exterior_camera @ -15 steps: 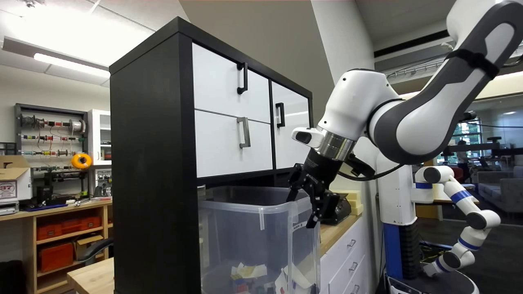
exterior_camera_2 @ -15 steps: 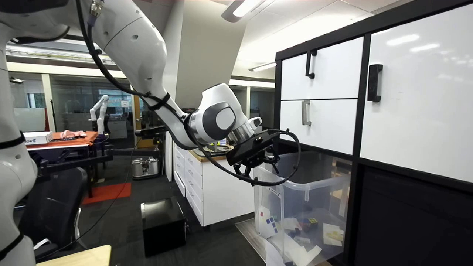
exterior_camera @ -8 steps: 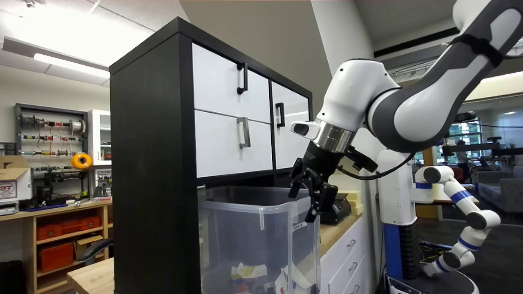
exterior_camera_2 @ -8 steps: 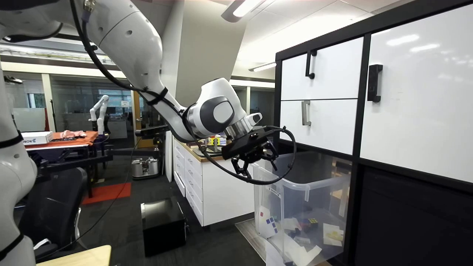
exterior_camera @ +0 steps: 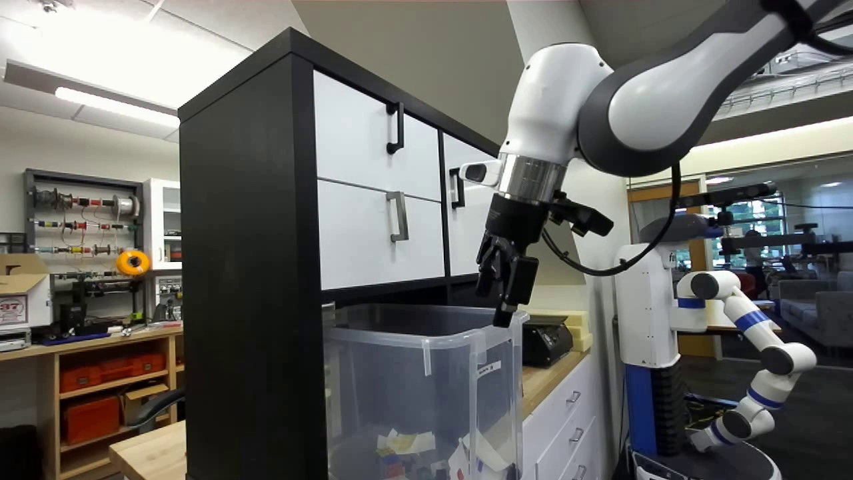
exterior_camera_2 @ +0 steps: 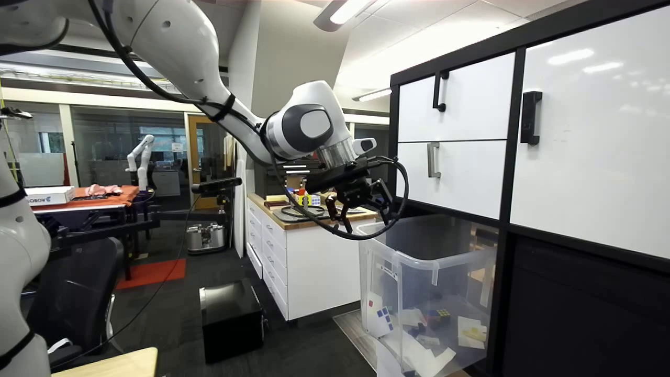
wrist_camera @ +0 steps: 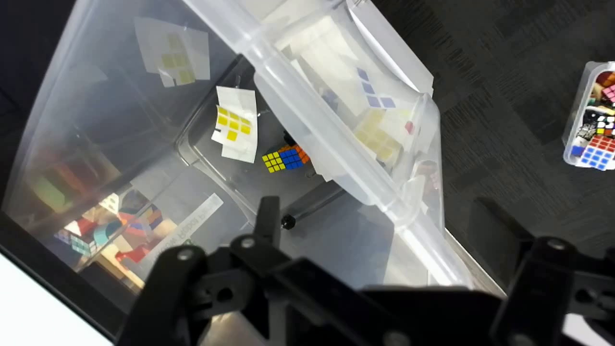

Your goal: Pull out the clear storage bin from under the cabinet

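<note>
Likely light, the clear bin (exterior_camera_2: pixel 434 290) sits low in the cabinet (exterior_camera: pixel 250 267), front jutting out, with paper (wrist_camera: pixel 242 122) and a puzzle cube (wrist_camera: pixel 287 160) inside. Its smooth plastic may flex and slip, so the stiffer-looking front rim (wrist_camera: pixel 331 137) seems the best hold. Over that rim the gripper (wrist_camera: pixel 382 218) hangs spread wide, holding nothing.

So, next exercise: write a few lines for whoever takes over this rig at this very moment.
Gripper: the black two-fingered gripper is open and holds nothing; in the wrist view its fingers appear to either side of the rim of the boxy clear plastic storage bin.
Things: the bin juts out past the front of the tall black cabinet.
Done: the bin is at least partly out.
Left: I can't tell where its back end sits; if inside, closing on the rim and pulling seems next; otherwise, back away.
</note>
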Tool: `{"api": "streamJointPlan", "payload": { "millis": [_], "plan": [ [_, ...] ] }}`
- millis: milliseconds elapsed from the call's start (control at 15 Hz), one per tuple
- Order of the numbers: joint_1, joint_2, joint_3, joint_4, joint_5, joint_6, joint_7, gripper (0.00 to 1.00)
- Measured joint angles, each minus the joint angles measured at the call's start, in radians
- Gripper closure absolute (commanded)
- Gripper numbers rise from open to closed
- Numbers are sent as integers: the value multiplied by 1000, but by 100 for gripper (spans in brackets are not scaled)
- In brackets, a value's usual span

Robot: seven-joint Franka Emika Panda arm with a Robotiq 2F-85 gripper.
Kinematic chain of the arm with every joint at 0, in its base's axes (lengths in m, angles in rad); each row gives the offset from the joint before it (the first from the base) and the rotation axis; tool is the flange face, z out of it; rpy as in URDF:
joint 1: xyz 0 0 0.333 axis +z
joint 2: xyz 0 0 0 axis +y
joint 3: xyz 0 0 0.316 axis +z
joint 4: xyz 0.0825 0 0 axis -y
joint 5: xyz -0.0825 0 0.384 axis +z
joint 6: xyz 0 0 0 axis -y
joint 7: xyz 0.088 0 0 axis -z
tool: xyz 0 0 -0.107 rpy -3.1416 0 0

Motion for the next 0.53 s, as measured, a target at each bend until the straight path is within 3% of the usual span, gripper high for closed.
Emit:
{"api": "streamJointPlan", "payload": {
  "millis": [333,533],
  "plan": [
    [0,3,1,96,47,-232,125,0],
    [-1,13,0,134,66,-306,198,0]
  ]
}}
